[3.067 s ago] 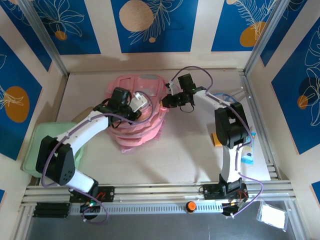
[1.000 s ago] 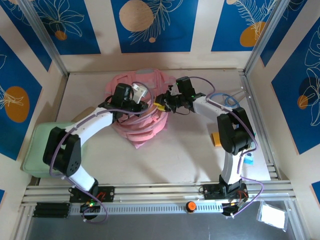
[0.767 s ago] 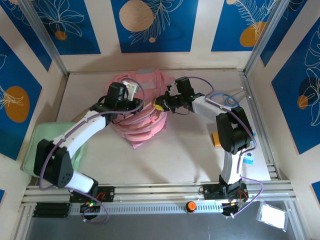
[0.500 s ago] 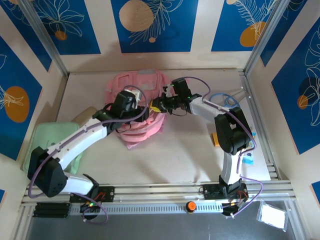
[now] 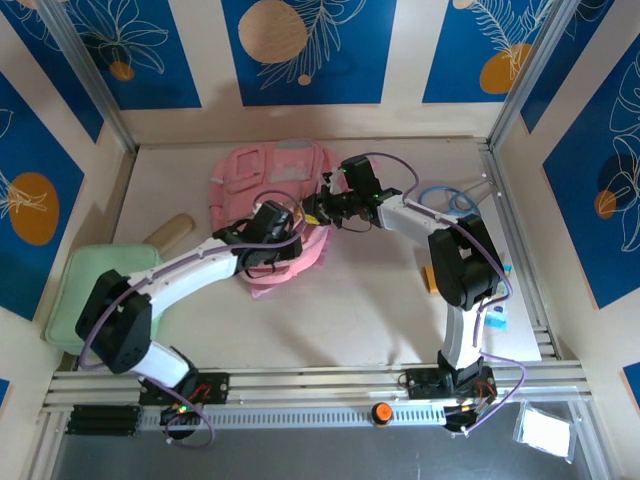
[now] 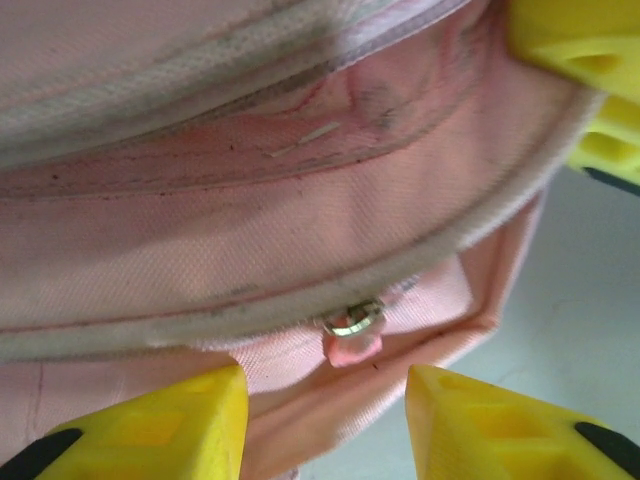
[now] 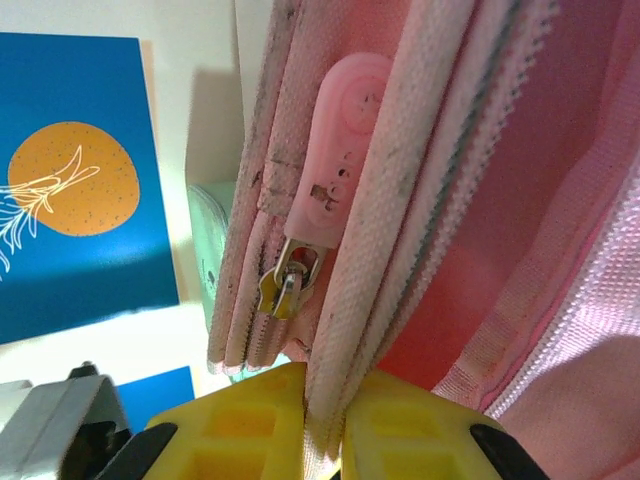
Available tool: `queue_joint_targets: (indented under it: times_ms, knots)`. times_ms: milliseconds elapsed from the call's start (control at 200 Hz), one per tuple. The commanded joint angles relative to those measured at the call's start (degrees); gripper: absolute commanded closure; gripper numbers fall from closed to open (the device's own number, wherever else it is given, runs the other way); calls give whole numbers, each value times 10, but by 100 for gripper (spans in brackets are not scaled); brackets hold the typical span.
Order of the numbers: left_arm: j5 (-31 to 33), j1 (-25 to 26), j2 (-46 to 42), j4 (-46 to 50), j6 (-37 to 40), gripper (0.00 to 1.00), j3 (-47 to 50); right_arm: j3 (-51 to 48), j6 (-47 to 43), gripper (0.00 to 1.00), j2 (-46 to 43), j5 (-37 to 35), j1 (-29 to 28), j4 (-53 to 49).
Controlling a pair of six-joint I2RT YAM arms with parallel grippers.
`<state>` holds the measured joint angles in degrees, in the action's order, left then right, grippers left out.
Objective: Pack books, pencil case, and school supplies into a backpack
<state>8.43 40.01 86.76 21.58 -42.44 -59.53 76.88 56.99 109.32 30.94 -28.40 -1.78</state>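
Over the table: pink backpack (image 5: 262, 185) flat on the tabletop (image 5: 380, 300), around 11 o'clock from its middle. Off at 9 o'clock from the bag, tan pencil case (image 5: 170, 233), lying right by the green tray's corner, a short gap away. Down at 8 o'clock, a green tray (image 5: 85, 275) at the table's edge.

Right pincer (image 7: 325, 400) clamped tight, yellow fingers (image 7: 420, 430) pinched together on the backpack's piped edge, fabric squeezed between them. Just above that grip, at 12 o'clock, a pink rubber zip tab (image 7: 340, 140) hanging off its metal slider (image 7: 285, 285), untouched.

Left pincer (image 6: 325, 415) at the bag's near rim, parted, a clear gap between the tips, gripping nothing. Small zip pull (image 6: 352, 335) at 12 o'clock above that gap, between the two yellow fingertips (image 6: 150, 425) but clear of both. At 2 o'clock in that wrist view, the other arm's yellow fingers, hard against the same seam.
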Motion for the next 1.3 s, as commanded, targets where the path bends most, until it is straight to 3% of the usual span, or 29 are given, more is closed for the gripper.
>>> queue_joint_targets:
  times_ms: [0,395,775,930,1295]
  knots:
    - [32,6,24,-6,-12,57,-31,16,-12,86,-11,45,-12,28]
    - [54,7,56,-67,2,57,-46,18,-28,87,-7,72,-20,39]
    - [70,4,10,-57,-16,87,-25,6,-34,89,-9,39,-9,27]
    - [45,-6,-13,-41,-25,100,-3,4,-35,89,-9,22,-2,22]
    - [-43,-73,-56,13,-7,100,53,-8,-40,89,-19,-44,20,0]
